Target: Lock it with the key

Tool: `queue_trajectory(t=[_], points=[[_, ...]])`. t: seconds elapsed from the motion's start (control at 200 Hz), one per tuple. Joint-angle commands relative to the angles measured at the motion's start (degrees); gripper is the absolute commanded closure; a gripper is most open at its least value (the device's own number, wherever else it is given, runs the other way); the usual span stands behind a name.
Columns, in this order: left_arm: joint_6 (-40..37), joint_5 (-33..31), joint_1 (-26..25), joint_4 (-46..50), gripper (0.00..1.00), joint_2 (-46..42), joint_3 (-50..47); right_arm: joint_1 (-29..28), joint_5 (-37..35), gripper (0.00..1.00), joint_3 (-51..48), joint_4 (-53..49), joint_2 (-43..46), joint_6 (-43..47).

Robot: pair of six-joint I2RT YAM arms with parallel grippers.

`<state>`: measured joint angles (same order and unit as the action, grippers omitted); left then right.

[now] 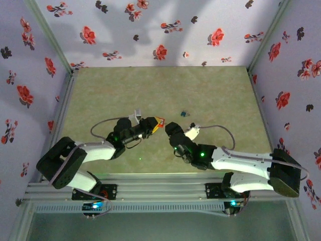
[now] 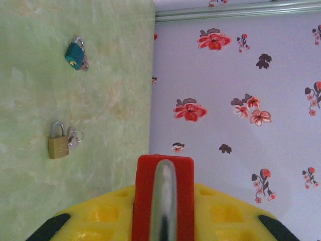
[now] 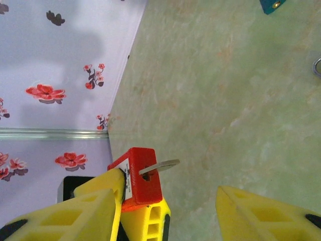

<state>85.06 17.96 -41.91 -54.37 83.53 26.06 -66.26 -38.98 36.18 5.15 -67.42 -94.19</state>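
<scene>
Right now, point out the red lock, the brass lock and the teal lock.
red lock [image 2: 184, 196], left wrist view, on its red body.
brass lock [image 2: 57, 147], left wrist view, on its brass body.
teal lock [image 2: 74, 54], left wrist view, on its teal body.

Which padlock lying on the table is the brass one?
Look at the green mottled tabletop in the left wrist view. Two small padlocks lie there; the brass-coloured padlock is the lower one, gold-brown, unlike the teal padlock above it.

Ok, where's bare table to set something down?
Bare: the wide strip between the teal padlock and the back wall, plus the far left corner. Crowded: the middle, where the left pincer and right pincer meet at the red padlock.
</scene>
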Motion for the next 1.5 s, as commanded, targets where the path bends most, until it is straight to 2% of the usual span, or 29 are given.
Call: queue_trajectory(t=[0.0,0.695,1.495], points=[[1.22,-0.57,-0.6,-5.76,1.0,1.01,-0.65,0.91,-1.11,0.45,1.29,1.35,-0.22,-1.43],[2.25,-0.45,-1.24,-8.04,1.0,2.17,-1.15,4.47,3.98,0.53,2.22,7.06,-5.16,-0.86],[3.14,-0.21,-1.44,-9.6,1.0,2.63,-1.63,6.48,5.12,0.63,1.57,9.4,-6.95,-1.26]])
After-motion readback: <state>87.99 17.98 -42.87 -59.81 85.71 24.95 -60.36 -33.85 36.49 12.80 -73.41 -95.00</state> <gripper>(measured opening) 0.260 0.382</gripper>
